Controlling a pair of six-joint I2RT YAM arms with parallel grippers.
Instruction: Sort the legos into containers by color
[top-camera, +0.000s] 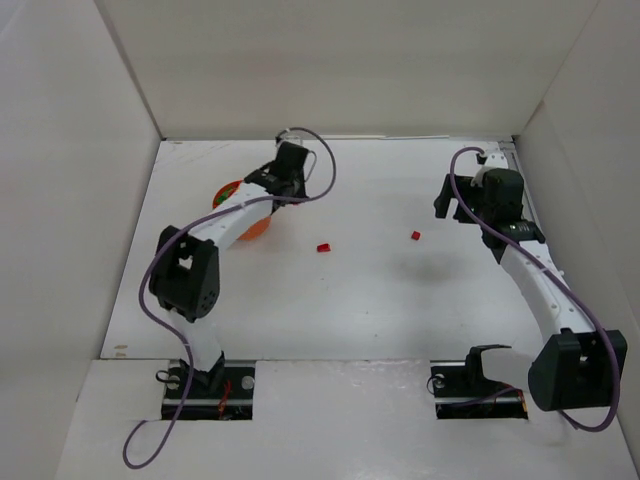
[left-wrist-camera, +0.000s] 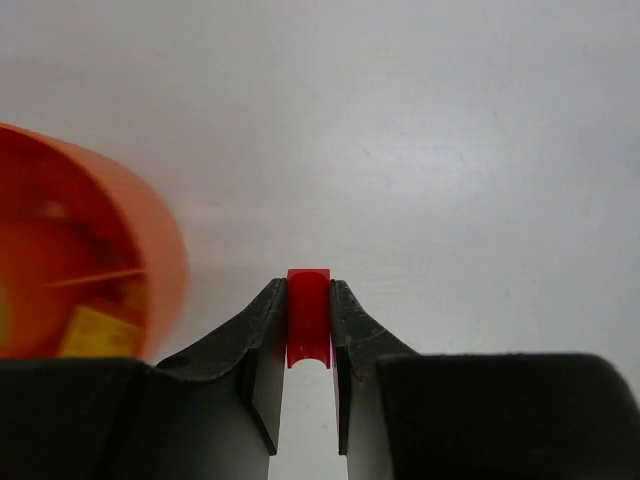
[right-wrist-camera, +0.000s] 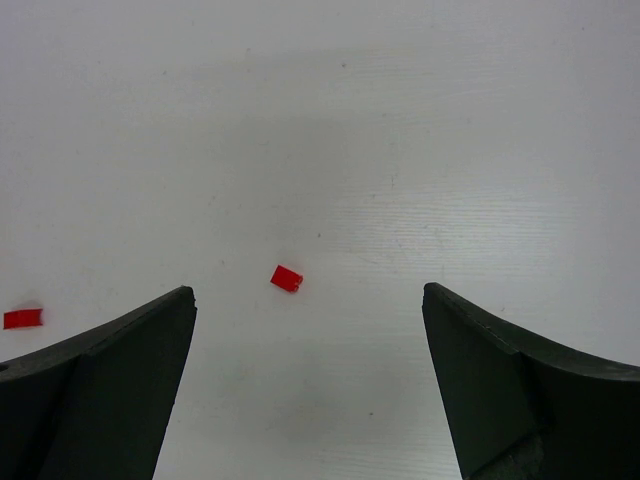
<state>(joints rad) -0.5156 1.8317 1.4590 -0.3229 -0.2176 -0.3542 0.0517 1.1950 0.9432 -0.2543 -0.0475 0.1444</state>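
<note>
My left gripper (left-wrist-camera: 309, 292) is shut on a small red lego (left-wrist-camera: 309, 318), pinched upright between the fingertips above the table. The orange bowl (left-wrist-camera: 150, 250) lies just to its left, with a yellow lego (left-wrist-camera: 95, 331) in one compartment. In the top view the left gripper (top-camera: 288, 158) hovers beside the bowl (top-camera: 256, 228), which the arm mostly hides. Two red legos lie on the table, one at the middle (top-camera: 323, 247) and one to the right (top-camera: 415, 236). My right gripper (right-wrist-camera: 308, 292) is open and empty above the right one (right-wrist-camera: 287, 279); it also shows in the top view (top-camera: 448, 206).
White walls enclose the table on the left, back and right. The other red lego (right-wrist-camera: 22, 318) shows at the left edge of the right wrist view. A green piece (top-camera: 222, 194) shows at the bowl's left rim.
</note>
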